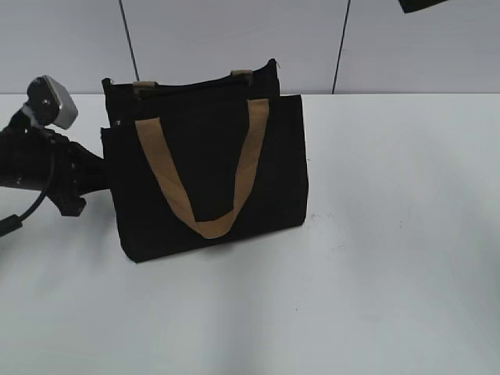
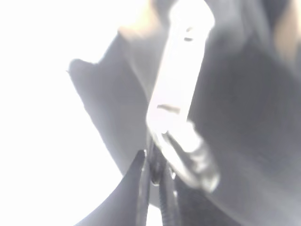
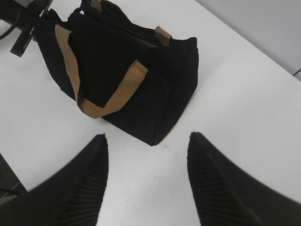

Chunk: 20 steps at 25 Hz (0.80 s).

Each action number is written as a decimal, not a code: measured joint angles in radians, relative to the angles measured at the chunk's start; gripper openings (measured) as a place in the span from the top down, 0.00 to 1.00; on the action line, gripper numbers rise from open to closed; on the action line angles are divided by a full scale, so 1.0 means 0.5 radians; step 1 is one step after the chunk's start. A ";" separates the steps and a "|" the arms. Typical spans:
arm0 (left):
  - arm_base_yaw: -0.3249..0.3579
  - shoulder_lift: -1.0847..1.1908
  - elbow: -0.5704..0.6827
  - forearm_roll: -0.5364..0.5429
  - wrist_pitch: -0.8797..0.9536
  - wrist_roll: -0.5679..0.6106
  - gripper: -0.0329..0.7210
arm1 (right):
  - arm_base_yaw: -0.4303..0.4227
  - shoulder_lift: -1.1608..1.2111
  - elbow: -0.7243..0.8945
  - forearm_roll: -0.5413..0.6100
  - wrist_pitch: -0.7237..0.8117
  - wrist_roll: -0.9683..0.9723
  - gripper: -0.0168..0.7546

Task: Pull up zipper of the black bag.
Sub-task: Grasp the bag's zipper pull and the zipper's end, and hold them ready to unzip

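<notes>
The black bag [image 1: 203, 164] stands upright on the white table with a tan handle [image 1: 212, 226] hanging down its front. In the left wrist view, blurred and very close, my left gripper [image 2: 155, 165] is shut on the dark end of the zipper strip, beside the silvery pull tab [image 2: 178, 89], against the bag's dark fabric [image 2: 244, 108]. In the exterior view the left arm [image 1: 55, 168] reaches to the bag's left end; its jaws and the tab are hidden there. My right gripper [image 3: 146, 155] is open and empty, held above the table in front of the bag [image 3: 108, 56].
The white table [image 1: 391, 250] runs wide to the right of and in front of the bag. A grey panelled wall [image 1: 234, 39] stands close behind it. A dark part of the right arm [image 1: 422, 4] shows at the top right.
</notes>
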State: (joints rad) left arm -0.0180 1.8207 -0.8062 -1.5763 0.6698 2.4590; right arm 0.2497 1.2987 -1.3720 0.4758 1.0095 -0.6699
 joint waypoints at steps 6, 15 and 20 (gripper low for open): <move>0.000 -0.340 0.000 0.070 -0.125 -0.033 0.93 | 0.000 0.000 0.000 0.043 -0.051 -0.005 0.43; 0.000 -0.757 0.000 0.077 -0.209 -0.034 0.93 | 0.000 0.000 0.000 0.143 -0.150 -0.071 0.43; 0.000 -0.912 0.000 0.049 -0.203 -0.034 0.93 | 0.000 0.004 0.000 0.343 -0.159 -0.256 0.43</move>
State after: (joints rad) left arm -0.0180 1.3648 -0.8062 -1.5517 0.5685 2.4419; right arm 0.2497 1.3008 -1.3720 0.6473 0.9302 -0.7981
